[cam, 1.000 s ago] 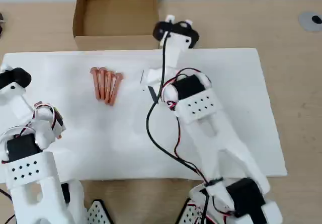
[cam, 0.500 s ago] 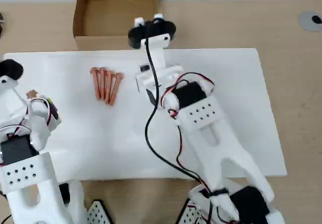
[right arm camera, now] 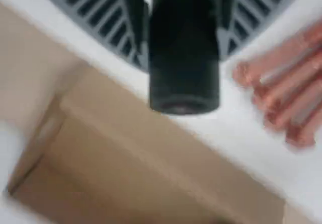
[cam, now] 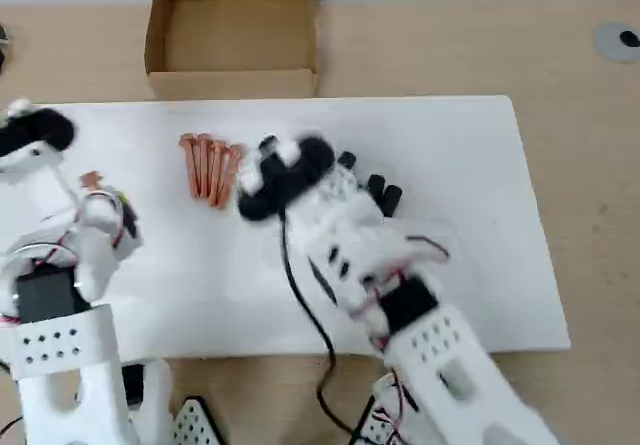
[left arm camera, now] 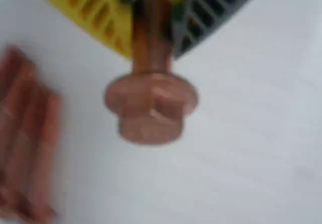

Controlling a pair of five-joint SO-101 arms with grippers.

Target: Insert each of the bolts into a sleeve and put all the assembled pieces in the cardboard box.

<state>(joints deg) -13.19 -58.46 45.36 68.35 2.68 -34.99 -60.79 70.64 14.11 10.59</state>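
My left gripper (left arm camera: 151, 30) is shut on a copper bolt (left arm camera: 151, 103), head pointing away from the yellow and grey fingers. In the high view that bolt (cam: 90, 179) hangs over the left part of the white mat (cam: 480, 265). Several more copper bolts (cam: 210, 170) lie side by side on the mat, also seen as the bolt pile (left arm camera: 27, 143). My right gripper (right arm camera: 183, 58) is shut on a black sleeve (right arm camera: 183, 48), just right of the bolt pile (right arm camera: 282, 100) in the high view (cam: 268, 155). The cardboard box (cam: 235, 35) stands open behind the mat.
Loose black sleeves (cam: 383, 193) lie on the mat beside the right arm. The box's near wall (right arm camera: 126, 173) lies ahead of the held sleeve. A black and grey disc (cam: 618, 40) sits on the wooden table at the far right.
The right arm has swung from beside the box back and to the left over the mat, ending near the bolt pile. The left arm has carried its bolt up and slightly rightward.
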